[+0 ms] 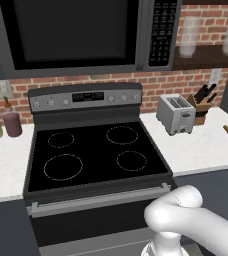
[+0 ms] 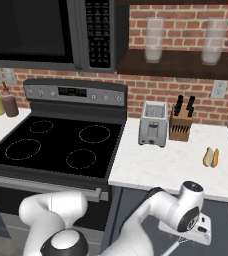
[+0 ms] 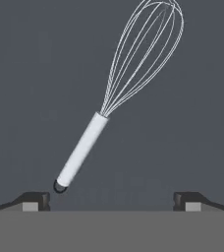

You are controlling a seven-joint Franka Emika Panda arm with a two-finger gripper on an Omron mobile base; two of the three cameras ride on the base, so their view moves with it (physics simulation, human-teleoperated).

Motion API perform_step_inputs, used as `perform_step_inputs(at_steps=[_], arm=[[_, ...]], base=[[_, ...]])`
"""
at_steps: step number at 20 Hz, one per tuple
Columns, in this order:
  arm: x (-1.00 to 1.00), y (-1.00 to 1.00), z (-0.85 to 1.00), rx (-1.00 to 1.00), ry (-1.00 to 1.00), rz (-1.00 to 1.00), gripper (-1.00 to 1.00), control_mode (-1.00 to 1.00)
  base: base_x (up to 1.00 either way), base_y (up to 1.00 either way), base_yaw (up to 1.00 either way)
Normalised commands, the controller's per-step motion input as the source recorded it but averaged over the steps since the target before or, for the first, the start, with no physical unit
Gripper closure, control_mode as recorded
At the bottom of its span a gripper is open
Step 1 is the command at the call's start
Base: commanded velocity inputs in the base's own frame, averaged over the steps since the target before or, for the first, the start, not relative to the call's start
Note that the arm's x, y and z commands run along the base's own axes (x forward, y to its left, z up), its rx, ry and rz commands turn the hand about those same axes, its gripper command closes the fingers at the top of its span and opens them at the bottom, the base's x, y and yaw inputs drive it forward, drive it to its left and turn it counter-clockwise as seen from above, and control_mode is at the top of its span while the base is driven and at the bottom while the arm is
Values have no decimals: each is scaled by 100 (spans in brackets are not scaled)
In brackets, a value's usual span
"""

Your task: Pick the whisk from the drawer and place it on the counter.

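Claw [image 3: 112, 201] spread wide | whisk [image 3: 121, 96] ahead, handle nearest left fingertip [image 3: 35, 199]

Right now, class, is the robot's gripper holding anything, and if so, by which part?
Nothing is held. The gripper is open, its fingertips apart, and the whisk lies on the dark drawer floor ahead of them, untouched.
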Motion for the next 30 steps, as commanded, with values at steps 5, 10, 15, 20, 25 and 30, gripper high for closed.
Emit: perform_step_inputs(at_steps=[5,10,15,20,25,30], arm=[[0,41,-4,0,8,-7,-100,-100],[-1,42,-17,0,3,-5,-100,-100],[1,19,-35,0,0,-2,-100,-100],[0,0,-47,0,0,0,-100,-100],[2,-3,-38,0,-1,0,-100,-100],[0,-12,-23,0,0,0,-100,-100]], base=[[0,0,0],[0,0,0],[0,0,0],[0,0,0],[0,0,0],[0,0,0]])
